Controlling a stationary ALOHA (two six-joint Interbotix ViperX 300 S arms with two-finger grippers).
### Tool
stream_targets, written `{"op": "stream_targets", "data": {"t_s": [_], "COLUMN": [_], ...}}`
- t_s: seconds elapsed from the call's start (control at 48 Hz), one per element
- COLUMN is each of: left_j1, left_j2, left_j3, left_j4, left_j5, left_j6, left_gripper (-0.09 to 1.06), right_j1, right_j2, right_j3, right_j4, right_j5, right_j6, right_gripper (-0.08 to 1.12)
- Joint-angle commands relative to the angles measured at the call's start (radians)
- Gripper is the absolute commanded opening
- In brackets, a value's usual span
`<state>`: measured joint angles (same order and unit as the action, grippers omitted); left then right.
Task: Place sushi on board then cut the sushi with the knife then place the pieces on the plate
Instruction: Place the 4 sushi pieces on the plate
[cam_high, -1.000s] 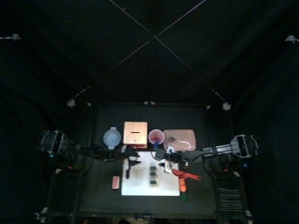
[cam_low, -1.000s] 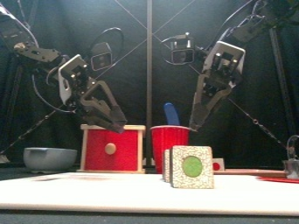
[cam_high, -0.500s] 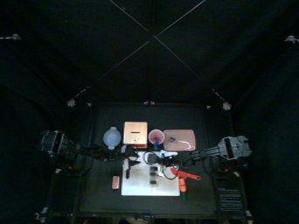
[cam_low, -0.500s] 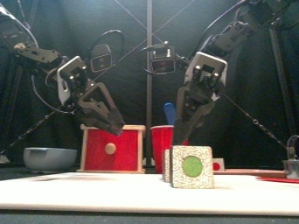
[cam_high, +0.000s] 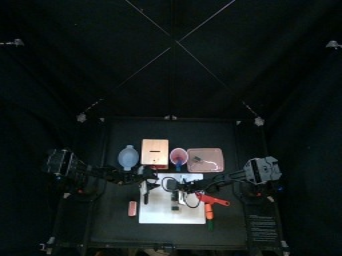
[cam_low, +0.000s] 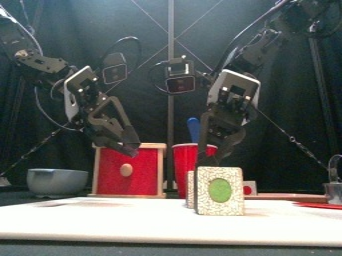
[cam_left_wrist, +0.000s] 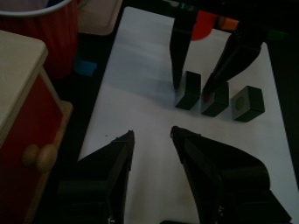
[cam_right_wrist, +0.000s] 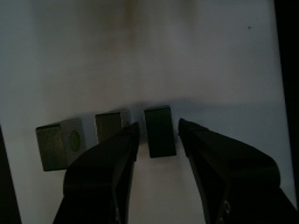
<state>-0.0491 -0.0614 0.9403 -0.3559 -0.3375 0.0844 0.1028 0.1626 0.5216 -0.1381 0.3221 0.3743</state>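
Three dark green sushi pieces (cam_left_wrist: 215, 96) stand in a row on the white cutting board (cam_left_wrist: 140, 96), seen end-on in the front view as one block with a green centre (cam_low: 221, 190). My right gripper (cam_right_wrist: 158, 131) hangs open just above them, its jaws on either side of one end piece (cam_right_wrist: 159, 138); the front view shows it (cam_low: 217, 148) right over the row. Further left, my left gripper (cam_left_wrist: 152, 136) is open and holds nothing, raised above the board's left part (cam_low: 127, 140). The red knife (cam_high: 214, 200) lies at the board's right edge.
Behind the board stand the blue-grey bowl (cam_low: 56, 180), the wooden box with its red drawer front (cam_low: 128, 170), the red cup (cam_low: 195, 160) holding a blue knife (cam_low: 194, 130), and the pink tray (cam_high: 205, 158). A small pink thing (cam_high: 132, 208) lies left of the board.
My right gripper has swung left and come down over the sushi pieces. The left gripper has hardly moved.
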Motion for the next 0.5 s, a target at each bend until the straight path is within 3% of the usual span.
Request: {"op": "stream_targets", "data": {"t_s": [0.021, 0.292, 0.5], "left_j1": [0.0, 0.0, 0.0], "left_j2": [-0.005, -0.005, -0.005], "left_j3": [-0.009, -0.011, -0.012], "left_j4": [-0.002, -0.002, -0.002], "left_j5": [-0.003, -0.003, -0.003], "left_j6": [0.0, 0.0, 0.0], "left_gripper": [0.79, 0.79, 0.79], "right_j1": [-0.003, -0.005, -0.035], "right_j2": [-0.008, -0.035, -0.169], "right_j3": [-0.02, -0.014, 0.037], "right_j4": [0.002, 0.0, -0.005], "right_j5": [-0.003, 0.0, 0.091], "right_j6": [0.0, 0.003, 0.002], "right_gripper": [0.76, 0.58, 0.58]}}
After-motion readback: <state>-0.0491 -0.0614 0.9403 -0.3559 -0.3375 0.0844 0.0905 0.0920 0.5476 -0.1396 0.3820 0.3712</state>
